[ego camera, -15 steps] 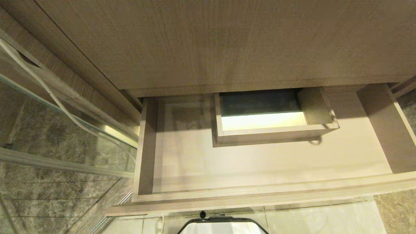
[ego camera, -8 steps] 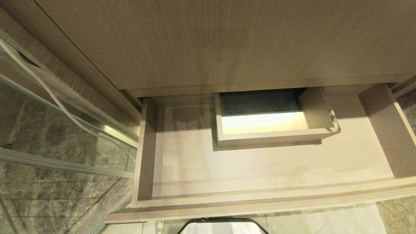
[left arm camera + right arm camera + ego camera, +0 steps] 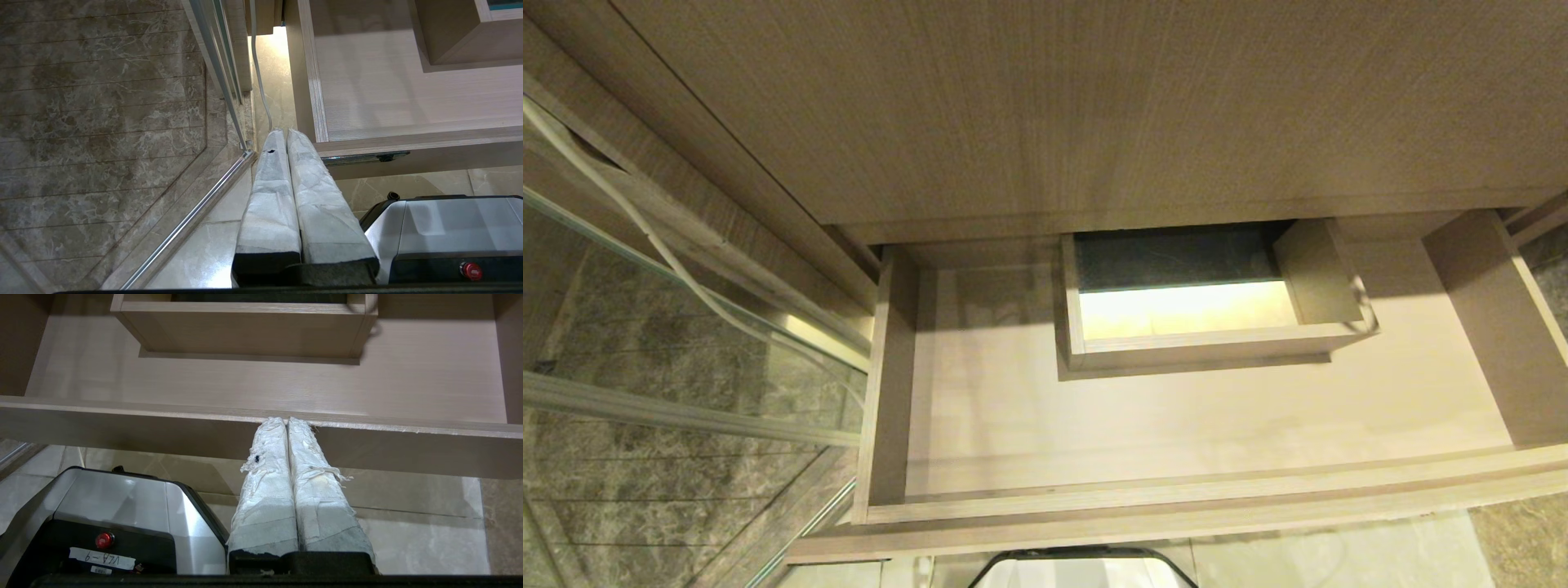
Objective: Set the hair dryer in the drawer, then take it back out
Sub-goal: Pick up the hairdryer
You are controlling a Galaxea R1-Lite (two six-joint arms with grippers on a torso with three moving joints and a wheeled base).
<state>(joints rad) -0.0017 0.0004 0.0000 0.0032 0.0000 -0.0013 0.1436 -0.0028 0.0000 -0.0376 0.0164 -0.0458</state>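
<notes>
Open drawer (image 3: 1176, 425) beneath the wood-grain panel (image 3: 1094, 106), its floor bare; hair dryer not visible in any view. Left pincer (image 3: 282, 132) and right pincer (image 3: 286, 420), fingers pressed together, hang near the drawer's front edge above the robot base (image 3: 122, 506).

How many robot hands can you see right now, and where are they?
2. The left hand hangs shut over the floor off the drawer's front corner, by the glass door. The right hand hangs shut before the drawer's front panel. Neither shows in the head view.
</notes>
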